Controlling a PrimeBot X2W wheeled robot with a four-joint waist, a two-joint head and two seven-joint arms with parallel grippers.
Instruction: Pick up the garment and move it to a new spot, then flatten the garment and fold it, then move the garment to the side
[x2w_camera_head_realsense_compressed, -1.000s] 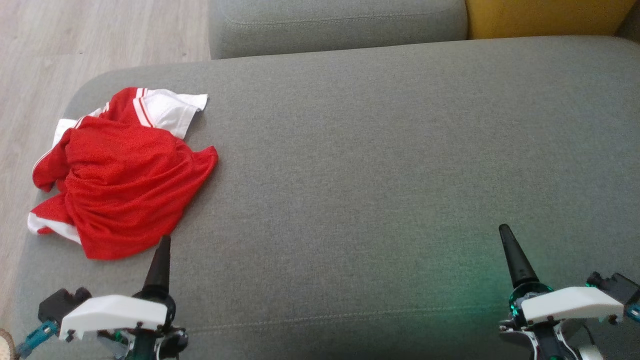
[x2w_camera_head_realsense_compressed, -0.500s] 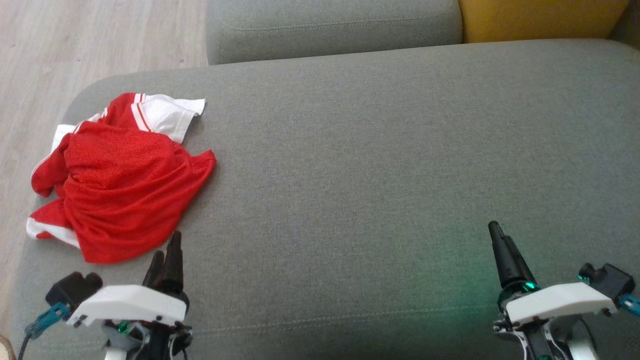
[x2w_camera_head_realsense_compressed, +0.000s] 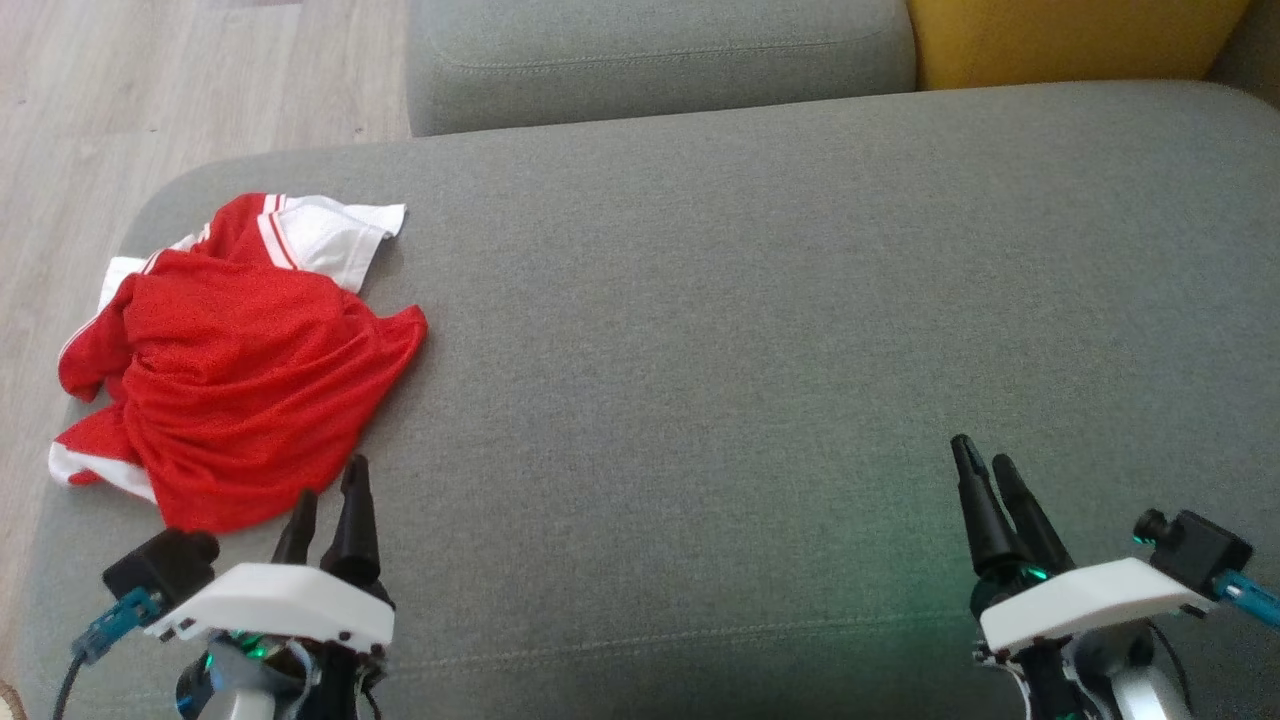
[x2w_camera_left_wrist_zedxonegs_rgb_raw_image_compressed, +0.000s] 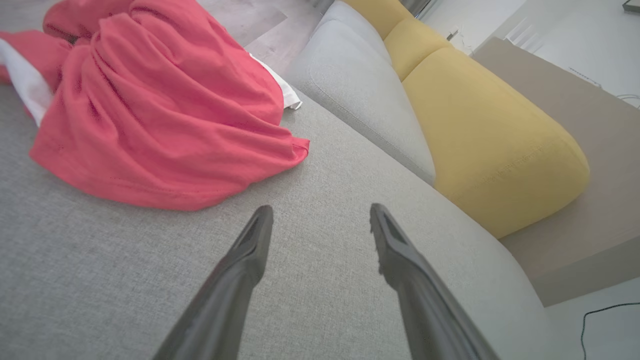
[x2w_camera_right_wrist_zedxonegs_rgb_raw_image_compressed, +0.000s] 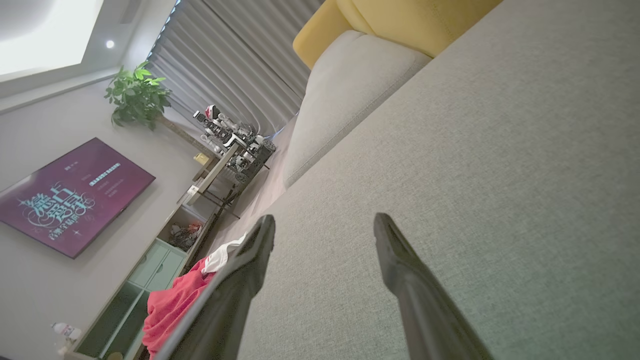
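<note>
The garment is a red jersey with white sleeves and trim, lying crumpled at the left end of the grey sofa seat. It also appears as a red heap in the left wrist view and far off in the right wrist view. My left gripper hovers open just short of the garment's near hem, nothing between its fingers. My right gripper stands open over bare seat at the lower right, far from the garment.
A grey back cushion and a yellow cushion line the far edge of the seat. Wooden floor lies past the sofa's left end. The right wrist view takes in a wall screen, a plant and shelving.
Both grippers have turned about their wrists, so both fingers of each now show. The left gripper has edged closer to the garment's hem. The head camera has shifted slightly; the garment lies as before.
</note>
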